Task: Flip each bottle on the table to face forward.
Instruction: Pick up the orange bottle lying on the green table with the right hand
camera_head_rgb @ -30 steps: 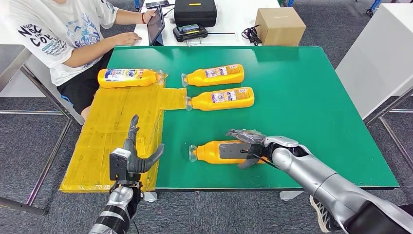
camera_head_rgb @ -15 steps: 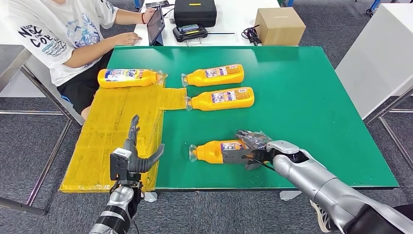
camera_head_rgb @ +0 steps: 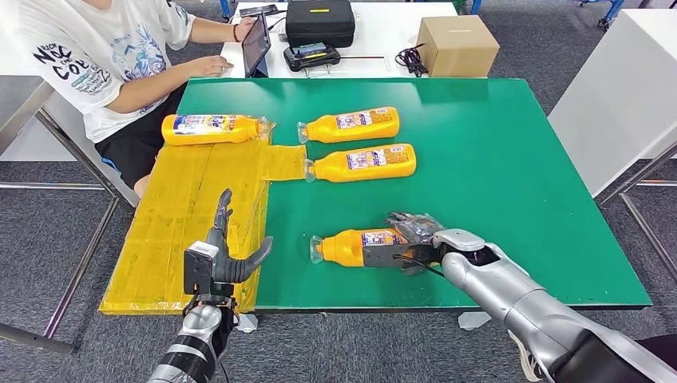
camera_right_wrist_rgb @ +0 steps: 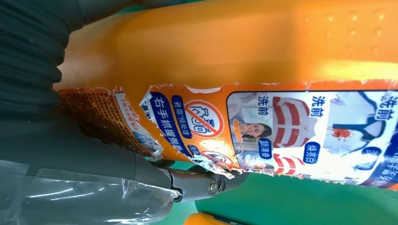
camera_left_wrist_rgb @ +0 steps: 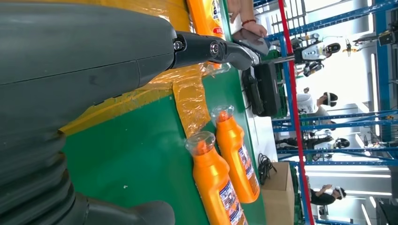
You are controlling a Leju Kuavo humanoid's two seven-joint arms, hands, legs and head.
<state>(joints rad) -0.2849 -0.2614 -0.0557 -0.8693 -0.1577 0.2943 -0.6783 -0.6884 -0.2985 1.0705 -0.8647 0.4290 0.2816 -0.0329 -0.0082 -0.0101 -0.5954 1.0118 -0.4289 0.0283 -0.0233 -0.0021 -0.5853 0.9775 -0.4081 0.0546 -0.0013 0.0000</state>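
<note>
Several orange bottles lie on their sides on the green table (camera_head_rgb: 511, 159). My right hand (camera_head_rgb: 411, 239) grips the base end of the nearest bottle (camera_head_rgb: 351, 246), whose printed label (camera_right_wrist_rgb: 281, 131) faces up and whose cap points left. Two more bottles (camera_head_rgb: 351, 124) (camera_head_rgb: 363, 161) lie mid-table with small labels up, and they appear again in the left wrist view (camera_left_wrist_rgb: 239, 159) (camera_left_wrist_rgb: 216, 183). Another bottle (camera_head_rgb: 209, 128) rests on the yellow mat (camera_head_rgb: 176, 215) with its blue label up. My left hand (camera_head_rgb: 227, 257) hovers open over the mat's near corner, holding nothing.
A person (camera_head_rgb: 104, 56) sits at the far left corner, hand by a tablet (camera_head_rgb: 255, 40). Behind the table stand a black case (camera_head_rgb: 319, 20) and a cardboard box (camera_head_rgb: 459, 41). A white cabinet (camera_head_rgb: 623, 96) stands to the right.
My right hand has come down and closed on the nearest bottle. The left hand and the other bottles have stayed put.
</note>
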